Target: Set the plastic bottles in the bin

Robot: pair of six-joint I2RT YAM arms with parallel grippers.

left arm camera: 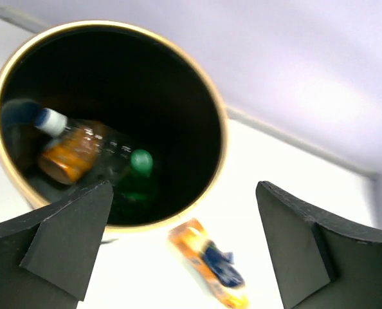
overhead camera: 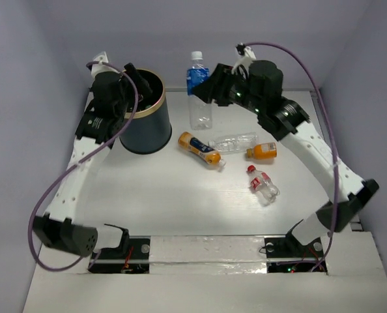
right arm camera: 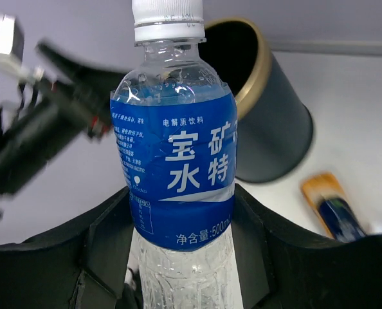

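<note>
The bin (left arm camera: 107,24) sits directly beneath the left end effector (left arm camera: 183,188), whose fingers stand wide apart around nothing, and it holds at least two bottles: an orange-filled bottle (left arm camera: 69,154) and a green bottle (left arm camera: 136,175). The right end effector (right arm camera: 178,239) is clamped on one upright blue-label bottle (right arm camera: 178,161). Four more lie on the surface (overhead camera: 180,202) on its near side: a long orange bottle (overhead camera: 200,149), a clear bottle (overhead camera: 236,141), a small orange bottle (overhead camera: 263,151) and a red-label bottle (overhead camera: 263,184).

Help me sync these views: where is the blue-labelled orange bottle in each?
Top external: orange bottle lies mid-table, right of the bin.
Left wrist: orange bottle bottom centre, below the bin's rim.
Right wrist: orange bottle lower right.
Shared landmark: the gold-rimmed bin.
</note>
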